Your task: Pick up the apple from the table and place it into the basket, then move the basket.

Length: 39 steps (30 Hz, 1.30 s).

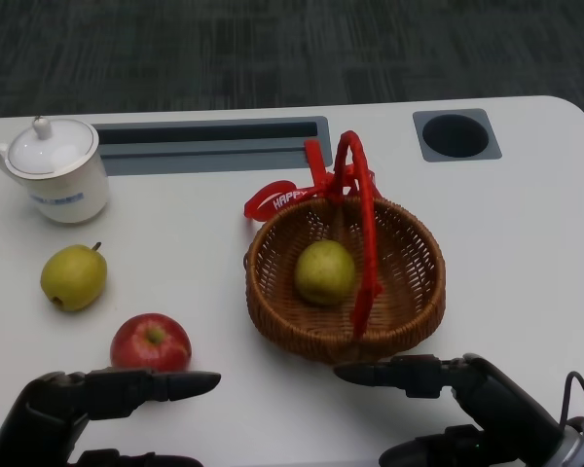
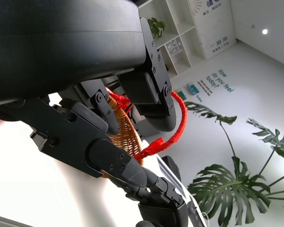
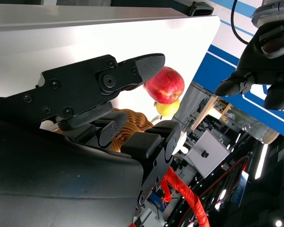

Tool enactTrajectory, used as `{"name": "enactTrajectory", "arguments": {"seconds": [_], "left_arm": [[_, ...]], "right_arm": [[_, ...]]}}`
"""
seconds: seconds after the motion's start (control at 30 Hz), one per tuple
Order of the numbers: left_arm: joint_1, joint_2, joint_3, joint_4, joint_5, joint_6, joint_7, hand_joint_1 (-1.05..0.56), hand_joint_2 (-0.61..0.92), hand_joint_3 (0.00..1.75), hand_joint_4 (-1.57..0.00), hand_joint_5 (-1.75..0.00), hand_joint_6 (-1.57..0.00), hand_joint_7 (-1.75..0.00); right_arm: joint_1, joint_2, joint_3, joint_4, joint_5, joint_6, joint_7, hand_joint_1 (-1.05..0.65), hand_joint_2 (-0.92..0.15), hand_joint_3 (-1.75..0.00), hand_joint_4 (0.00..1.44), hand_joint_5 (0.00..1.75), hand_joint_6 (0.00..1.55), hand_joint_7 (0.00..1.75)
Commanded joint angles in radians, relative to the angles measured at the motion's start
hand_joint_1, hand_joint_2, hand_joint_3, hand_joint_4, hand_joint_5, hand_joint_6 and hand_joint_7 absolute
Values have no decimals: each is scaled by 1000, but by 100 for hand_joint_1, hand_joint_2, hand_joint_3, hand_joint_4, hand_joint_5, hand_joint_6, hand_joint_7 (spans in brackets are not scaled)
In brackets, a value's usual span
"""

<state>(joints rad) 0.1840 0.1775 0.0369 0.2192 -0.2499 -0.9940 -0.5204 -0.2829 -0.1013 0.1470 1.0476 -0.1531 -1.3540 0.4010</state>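
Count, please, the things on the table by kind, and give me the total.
Pears: 2, one on the table, one in the basket
Apples: 1, red
Baskets: 1, wicker with a red handle
Lidded white cups: 1
Total: 5

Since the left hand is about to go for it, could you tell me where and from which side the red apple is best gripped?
Grip the red apple around its round middle, coming in from the near side with the left hand, which already sits just before it. It stands upright with its stem dimple on top, and its sides look free: the pear and the basket both lie apart from it.
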Motion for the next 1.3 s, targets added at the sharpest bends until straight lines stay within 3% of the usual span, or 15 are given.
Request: {"name": "enactTrajectory", "arguments": {"seconds": [0.03, 0.77, 1.07, 1.3], "left_arm": [[6, 9, 2, -3, 1, -3, 14, -25, 78, 0, -106, -1, -99, -1], [-6, 18, -12, -6, -13, 14, 8, -32, 75, 0, -104, 0, -97, 0], [-38, 33, 29, -2, 36, -25, 31, -50, 71, 0, -84, 0, -79, 0], [-134, 62, 166, 110, 337, -68, 197, -70, 73, 1, -44, 0, -42, 0]], "right_arm": [[-8, -19, 10, -8, 1, -11, -15, -50, -86, 0, 65, 0, 58, 0], [-26, -41, 31, -10, -26, -17, -72, -48, -87, 0, 67, 0, 60, 0], [-34, -46, 36, -2, -49, -23, -97, -49, -89, 0, 67, 0, 60, 0], [-31, -44, 45, -1, -40, -27, -94, -49, -89, 0, 68, 0, 60, 0]]}}
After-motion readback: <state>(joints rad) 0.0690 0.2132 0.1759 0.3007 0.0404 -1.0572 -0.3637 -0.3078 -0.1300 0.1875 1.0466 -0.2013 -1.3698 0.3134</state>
